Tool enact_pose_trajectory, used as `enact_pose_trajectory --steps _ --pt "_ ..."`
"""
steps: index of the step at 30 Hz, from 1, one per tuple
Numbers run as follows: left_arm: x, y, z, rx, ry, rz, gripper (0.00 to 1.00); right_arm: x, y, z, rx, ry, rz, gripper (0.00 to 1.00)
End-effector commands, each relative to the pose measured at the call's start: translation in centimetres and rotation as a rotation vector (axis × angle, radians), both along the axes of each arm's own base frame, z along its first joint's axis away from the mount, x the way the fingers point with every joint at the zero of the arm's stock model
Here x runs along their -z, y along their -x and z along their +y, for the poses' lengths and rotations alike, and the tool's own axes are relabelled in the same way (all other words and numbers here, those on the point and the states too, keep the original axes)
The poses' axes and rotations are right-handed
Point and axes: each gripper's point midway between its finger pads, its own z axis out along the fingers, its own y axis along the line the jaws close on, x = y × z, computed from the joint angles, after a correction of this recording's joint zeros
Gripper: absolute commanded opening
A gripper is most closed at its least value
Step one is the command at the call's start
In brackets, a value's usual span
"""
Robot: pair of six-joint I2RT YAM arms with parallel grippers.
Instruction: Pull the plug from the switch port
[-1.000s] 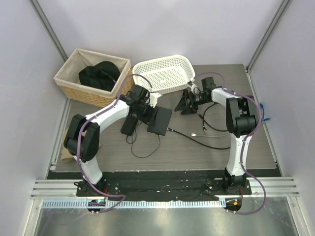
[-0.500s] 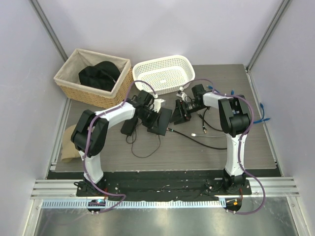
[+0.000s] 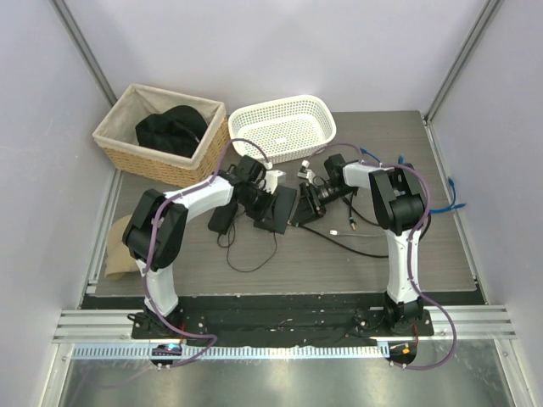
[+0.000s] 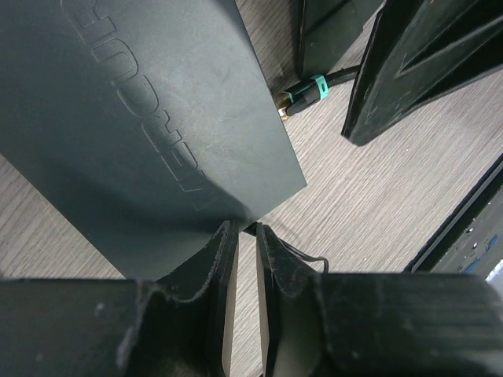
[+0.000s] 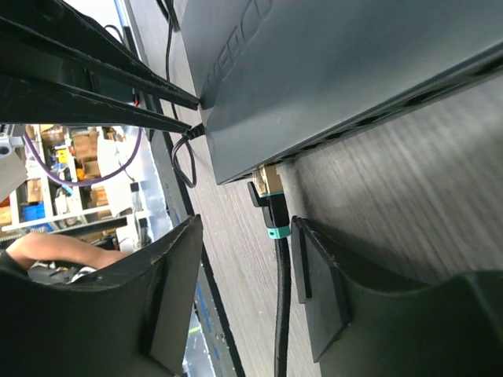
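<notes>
The switch [image 3: 278,212] is a flat black box lying on the table; in the left wrist view the switch [image 4: 157,118] fills the upper left. My left gripper [image 4: 245,228] is shut narrowly on the thin cord's end at the switch's near edge, and from above the left gripper [image 3: 261,203] sits at the switch's left edge. The plug [image 5: 271,206] has a gold tip and a teal band and sits in a port at the end of the switch [image 5: 330,71]. My right gripper [image 5: 244,224] is open with one finger on each side of the plug. The right finger nearly touches the cable [image 5: 281,314].
A wicker basket [image 3: 114,136] holding a black cloth stands at the back left, with a white plastic basket [image 3: 284,127] beside it. A black power adapter [image 3: 222,218] and a thin cord loop [image 3: 246,259] lie left of the switch. The plug's black cable [image 3: 348,242] trails right.
My right gripper has moved toward the front of the table, beside the switch's end, and its jaws have narrowed around the plug. My left gripper has shut on the thin cord's end at the switch's near edge.
</notes>
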Motion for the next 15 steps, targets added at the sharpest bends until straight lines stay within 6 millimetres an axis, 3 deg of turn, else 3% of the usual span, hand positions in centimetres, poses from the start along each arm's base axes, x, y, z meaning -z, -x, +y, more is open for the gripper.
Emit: enact_pose_trajectory --steps 1,9,15 --pt "2.4 0.7 1.1 -0.011 -0.062 0.040 0.20 2.6 0.6 -0.4 -0.013 0.074 -0.006 0.56" --pt "2.6 0.8 1.1 -0.009 -0.069 0.037 0.20 3.5 0.1 0.3 0.010 0.082 0.000 0.54" --pt "2.8 1.1 1.3 -0.005 -0.077 0.045 0.20 5.4 -0.1 0.4 0.051 0.117 0.028 0.50"
